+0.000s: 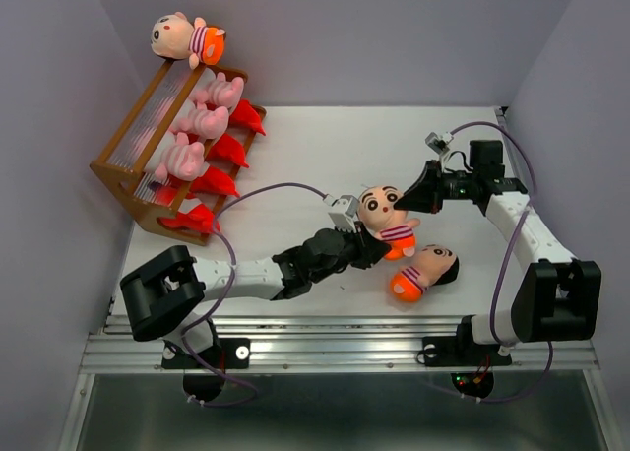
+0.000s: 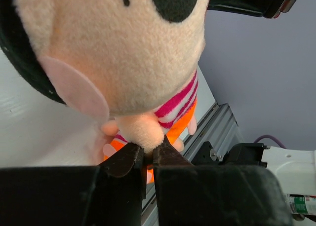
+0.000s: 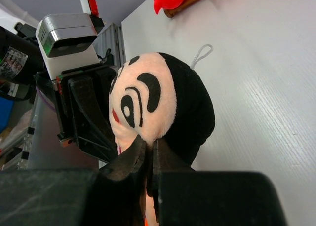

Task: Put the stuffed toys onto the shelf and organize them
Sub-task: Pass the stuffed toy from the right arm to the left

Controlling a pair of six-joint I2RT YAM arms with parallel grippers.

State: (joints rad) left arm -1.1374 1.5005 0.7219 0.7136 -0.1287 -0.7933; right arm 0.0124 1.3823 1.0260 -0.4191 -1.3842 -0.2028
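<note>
Both end effectors (image 1: 366,237) (image 1: 402,204), reaching inward, pinch one boy doll (image 1: 379,208).

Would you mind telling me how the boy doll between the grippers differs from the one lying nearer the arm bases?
The held doll is pinched by the left gripper and right gripper; the loose doll is touched by neither. In the top view, the held doll's head points upward; the loose doll's points rightward. Both wear striped tops and orange bottoms.

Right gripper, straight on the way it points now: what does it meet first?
The boy doll: the right gripper is shut on its head. Past the doll, the left gripper looks next in line, though depth is unclear.
</note>
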